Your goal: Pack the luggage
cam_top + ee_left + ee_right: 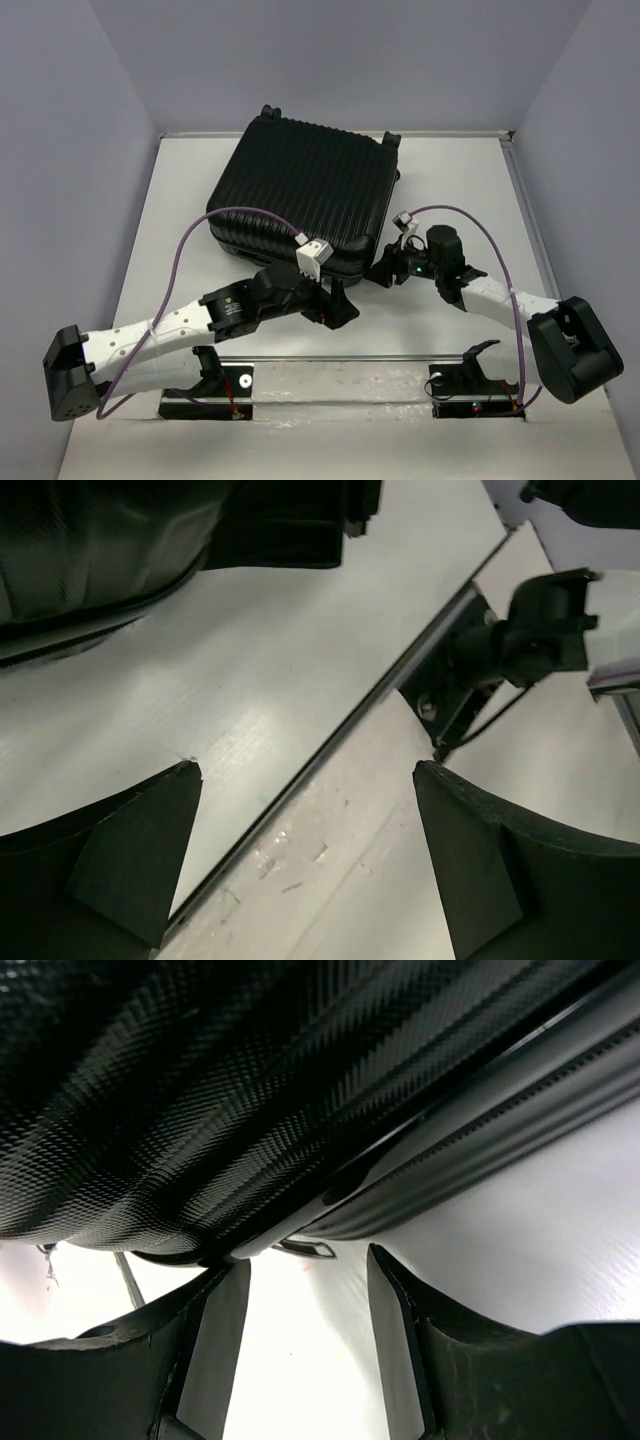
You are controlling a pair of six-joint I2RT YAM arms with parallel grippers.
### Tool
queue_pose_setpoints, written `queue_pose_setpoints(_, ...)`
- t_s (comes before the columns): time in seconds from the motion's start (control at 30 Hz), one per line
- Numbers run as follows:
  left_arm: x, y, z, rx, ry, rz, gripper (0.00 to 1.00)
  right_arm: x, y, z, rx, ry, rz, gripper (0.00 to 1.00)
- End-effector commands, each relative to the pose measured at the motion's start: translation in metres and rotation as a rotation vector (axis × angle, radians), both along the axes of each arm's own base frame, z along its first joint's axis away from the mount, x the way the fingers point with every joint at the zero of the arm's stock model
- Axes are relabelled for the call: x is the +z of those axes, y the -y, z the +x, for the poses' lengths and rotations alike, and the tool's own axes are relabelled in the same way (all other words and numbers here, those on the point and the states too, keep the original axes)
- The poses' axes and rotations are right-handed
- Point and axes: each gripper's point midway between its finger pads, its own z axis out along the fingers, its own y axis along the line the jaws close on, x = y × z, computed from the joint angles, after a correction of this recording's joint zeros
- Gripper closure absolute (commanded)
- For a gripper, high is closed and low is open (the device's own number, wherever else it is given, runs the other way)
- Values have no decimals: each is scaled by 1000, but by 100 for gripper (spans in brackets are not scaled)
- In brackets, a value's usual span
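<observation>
Luggage shut near far edge of surface, contents hidden. Left tool released, empty; right tool released at zipper seam.

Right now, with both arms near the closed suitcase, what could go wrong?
1. The right tool is open at the seam of the suitcase, with the small zipper pull just ahead of it; closing could miss it and slide off the shell.
2. The left tool, open over the table, sits close to the right one; they might collide.
3. The purple cable loops over the suitcase and may snag.
</observation>
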Motion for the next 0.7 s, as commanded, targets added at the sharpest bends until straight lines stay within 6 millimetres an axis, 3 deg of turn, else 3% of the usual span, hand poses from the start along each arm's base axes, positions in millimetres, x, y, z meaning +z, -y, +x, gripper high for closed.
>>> queue_pose_setpoints(0.0,6,14,31,103,75,-21,1,32,-18,7,80,159,88,45)
queue_pose_setpoints(0.03,11,17,36,119,89,-20,1,33,-19,8,82,166,91,46)
queue_pose_setpoints(0.13,3,19,57,186,110,33,1,37,-20,9,79,189,114,48)
queue_pose_setpoints(0.33,-2,-1,103,371,163,93,1,36,-26,10,79,198,159,57)
queue_pose_setpoints(0.6,4,-17,117,469,192,103,1,40,-29,9,67,220,213,71)
queue_pose_setpoints(0.67,7,-18,120,485,197,99,1,42,-27,12,28,227,221,81)
